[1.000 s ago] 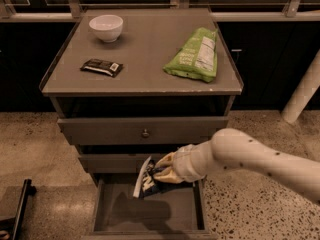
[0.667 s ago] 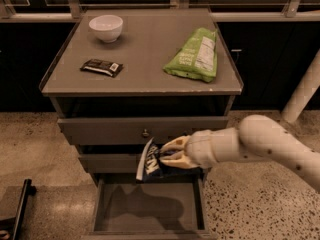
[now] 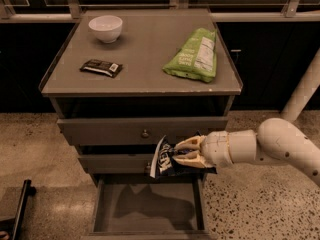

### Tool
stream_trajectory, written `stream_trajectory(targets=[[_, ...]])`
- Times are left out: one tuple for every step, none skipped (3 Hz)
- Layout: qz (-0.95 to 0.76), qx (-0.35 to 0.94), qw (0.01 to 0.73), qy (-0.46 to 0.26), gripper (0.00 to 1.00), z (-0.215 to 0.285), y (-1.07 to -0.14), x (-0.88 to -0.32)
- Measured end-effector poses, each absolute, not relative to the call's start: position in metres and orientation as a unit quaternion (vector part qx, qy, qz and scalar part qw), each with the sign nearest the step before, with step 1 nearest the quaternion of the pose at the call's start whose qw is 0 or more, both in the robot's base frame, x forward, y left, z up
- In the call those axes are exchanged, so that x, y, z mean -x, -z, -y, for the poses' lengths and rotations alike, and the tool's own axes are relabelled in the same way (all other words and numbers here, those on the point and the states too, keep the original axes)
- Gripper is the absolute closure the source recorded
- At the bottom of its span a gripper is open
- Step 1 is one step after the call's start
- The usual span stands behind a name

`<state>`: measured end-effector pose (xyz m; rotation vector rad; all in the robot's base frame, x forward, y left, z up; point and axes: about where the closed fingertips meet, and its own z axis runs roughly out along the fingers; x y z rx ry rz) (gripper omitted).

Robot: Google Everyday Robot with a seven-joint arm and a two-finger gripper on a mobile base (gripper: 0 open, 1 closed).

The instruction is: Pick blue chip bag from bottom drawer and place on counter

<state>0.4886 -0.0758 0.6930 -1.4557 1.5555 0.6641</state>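
Observation:
My gripper is shut on the blue chip bag, a small dark blue crinkly bag with white lettering. It holds the bag in the air in front of the middle drawer, above the open bottom drawer, which shows as a shallow grey tray with nothing visible in it. The white arm comes in from the right. The counter is the flat grey cabinet top, well above the gripper.
On the counter lie a white bowl at the back left, a dark brown bar wrapper at the front left and a light-green bag at the right. A white post stands at the right. A dark object lies on the floor at lower left.
My gripper has risen out of the bottom drawer with the blue chip bag and moved a little to the right, up to the level of the middle drawer.

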Motion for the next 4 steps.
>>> stream_trajectory(targets=[[-0.587, 0.617, 0.462, -0.247, 1.00, 0.067, -0.751, -0.493], [-0.536, 0.660, 0.479, -0.218, 1.00, 0.054, -0.828, -0.502], [-0.495, 0.690, 0.491, -0.192, 1.00, 0.045, -0.889, -0.520], [-0.468, 0.701, 0.502, -0.192, 1.00, 0.036, -0.923, -0.553]])
